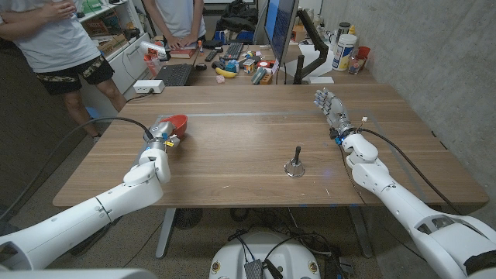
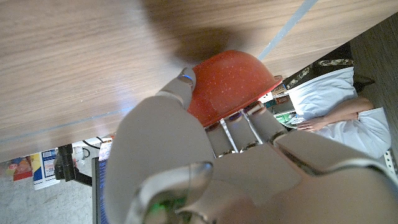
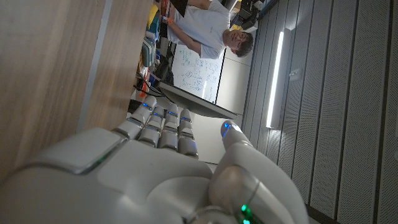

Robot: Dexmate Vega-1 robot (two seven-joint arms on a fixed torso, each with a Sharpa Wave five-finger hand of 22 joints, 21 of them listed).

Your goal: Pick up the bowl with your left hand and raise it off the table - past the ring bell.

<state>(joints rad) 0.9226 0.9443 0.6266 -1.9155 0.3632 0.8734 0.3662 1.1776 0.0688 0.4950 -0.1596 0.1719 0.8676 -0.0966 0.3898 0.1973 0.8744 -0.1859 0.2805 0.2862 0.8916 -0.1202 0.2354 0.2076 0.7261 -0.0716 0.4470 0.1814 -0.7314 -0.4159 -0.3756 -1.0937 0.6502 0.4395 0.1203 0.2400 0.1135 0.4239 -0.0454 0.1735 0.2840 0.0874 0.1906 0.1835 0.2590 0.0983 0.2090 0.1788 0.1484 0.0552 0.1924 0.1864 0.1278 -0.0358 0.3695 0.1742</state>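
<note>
My left hand [image 1: 159,141] grips the red bowl [image 1: 177,123] at the left side of the wooden table [image 1: 232,155]. In the left wrist view the thumb lies on the bowl's [image 2: 231,81] outer wall and the fingers [image 2: 249,127] hook over its rim. The bowl tilts, and its dark shadow falls on the wood a little apart from it, so it looks slightly off the table. The ring bell [image 1: 294,166] stands upright right of centre, well away from the bowl. My right hand [image 1: 332,108] is at the far right with straight fingers [image 3: 163,124], holding nothing.
A white box [image 1: 148,86] lies at the table's far left edge. Behind it stands a cluttered desk with a keyboard [image 1: 173,74], a banana [image 1: 225,74], a monitor [image 1: 280,27] and bottles [image 1: 345,53]. Two people [image 1: 54,39] stand behind at the left.
</note>
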